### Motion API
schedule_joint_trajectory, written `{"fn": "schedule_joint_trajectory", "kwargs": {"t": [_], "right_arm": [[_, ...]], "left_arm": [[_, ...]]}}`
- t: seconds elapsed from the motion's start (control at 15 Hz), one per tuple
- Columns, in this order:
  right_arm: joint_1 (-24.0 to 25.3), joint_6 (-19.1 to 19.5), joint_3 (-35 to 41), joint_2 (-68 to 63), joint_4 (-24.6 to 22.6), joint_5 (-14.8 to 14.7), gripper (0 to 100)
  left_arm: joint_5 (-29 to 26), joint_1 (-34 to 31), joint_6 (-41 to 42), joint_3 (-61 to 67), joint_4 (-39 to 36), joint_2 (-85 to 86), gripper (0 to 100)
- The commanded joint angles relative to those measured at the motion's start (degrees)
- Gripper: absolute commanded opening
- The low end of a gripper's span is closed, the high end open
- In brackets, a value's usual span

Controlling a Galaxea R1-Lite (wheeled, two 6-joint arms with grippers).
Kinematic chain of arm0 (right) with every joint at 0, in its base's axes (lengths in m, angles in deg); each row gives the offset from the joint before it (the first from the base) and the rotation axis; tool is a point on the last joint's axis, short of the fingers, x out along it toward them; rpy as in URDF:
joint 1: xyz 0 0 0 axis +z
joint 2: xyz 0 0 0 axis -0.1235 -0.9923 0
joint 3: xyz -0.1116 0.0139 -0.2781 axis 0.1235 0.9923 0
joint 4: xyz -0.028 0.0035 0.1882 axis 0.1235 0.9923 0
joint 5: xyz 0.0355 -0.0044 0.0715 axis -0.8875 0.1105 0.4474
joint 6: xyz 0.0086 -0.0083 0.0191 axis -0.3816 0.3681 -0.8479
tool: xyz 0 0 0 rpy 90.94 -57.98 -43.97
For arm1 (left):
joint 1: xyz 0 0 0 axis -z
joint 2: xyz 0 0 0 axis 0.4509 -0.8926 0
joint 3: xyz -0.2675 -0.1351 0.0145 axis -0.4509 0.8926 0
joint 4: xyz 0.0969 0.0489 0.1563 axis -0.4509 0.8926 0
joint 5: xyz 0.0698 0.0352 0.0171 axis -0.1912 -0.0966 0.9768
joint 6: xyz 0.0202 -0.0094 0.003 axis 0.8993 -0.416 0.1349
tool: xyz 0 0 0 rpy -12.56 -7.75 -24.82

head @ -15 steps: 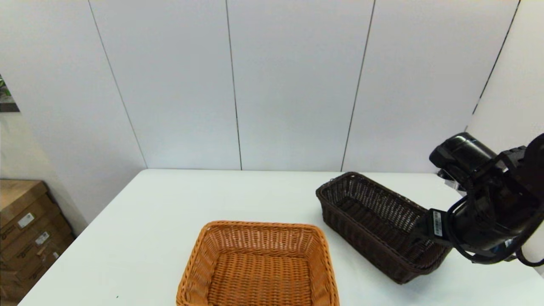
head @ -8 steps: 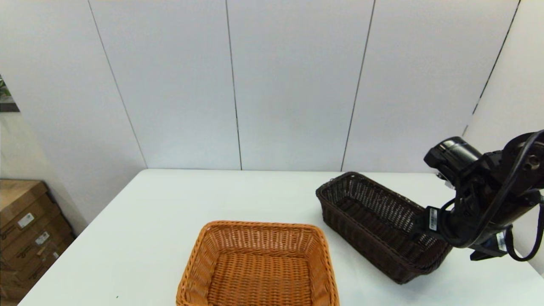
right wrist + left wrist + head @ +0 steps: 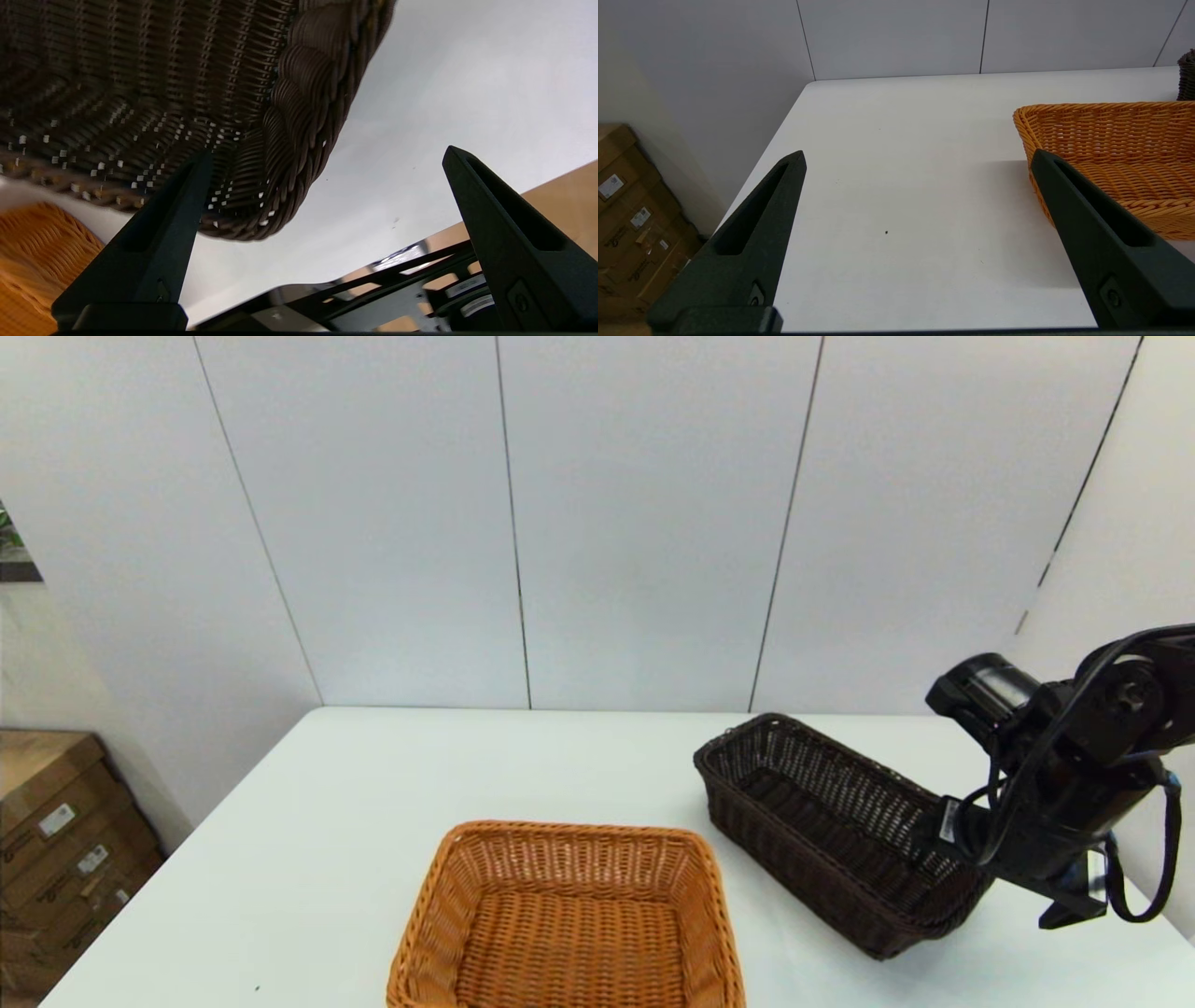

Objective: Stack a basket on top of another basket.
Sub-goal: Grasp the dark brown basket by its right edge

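The dark brown basket lies at the right of the white table, slantwise. The orange-tan basket sits at the front middle, apart from it. My right arm reaches down at the dark basket's near right end. In the right wrist view my right gripper is open and straddles the dark basket's braided rim, one finger on the inner side, the other outside. A bit of the orange-tan basket shows behind. My left gripper hangs open over bare table, left of the orange-tan basket.
Cardboard boxes stand on the floor past the table's left edge. A white panelled wall closes the back. The table's right edge runs just beyond the dark basket, under my right arm.
My right arm has swung and turned at the wrist, its bulk shifting slightly left and down beside the dark basket's end. Neither basket has moved.
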Motion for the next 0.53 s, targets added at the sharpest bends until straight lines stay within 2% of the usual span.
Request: {"fn": "schedule_joint_trajectory", "kwargs": {"t": [0.07,0.27,0.53], "right_arm": [[-0.1,-2.6,0.4,-0.6,0.5,0.5,100],[-0.1,-3.0,1.8,-0.5,0.4,1.1,100],[0.0,-5.2,2.4,-0.5,0.1,5.0,100]], "left_arm": [[0.0,0.0,-0.1,0.1,0.0,0.1,100],[0.0,0.0,0.0,0.1,0.0,0.1,100],[0.0,0.0,0.0,0.1,0.0,0.1,100]]}}
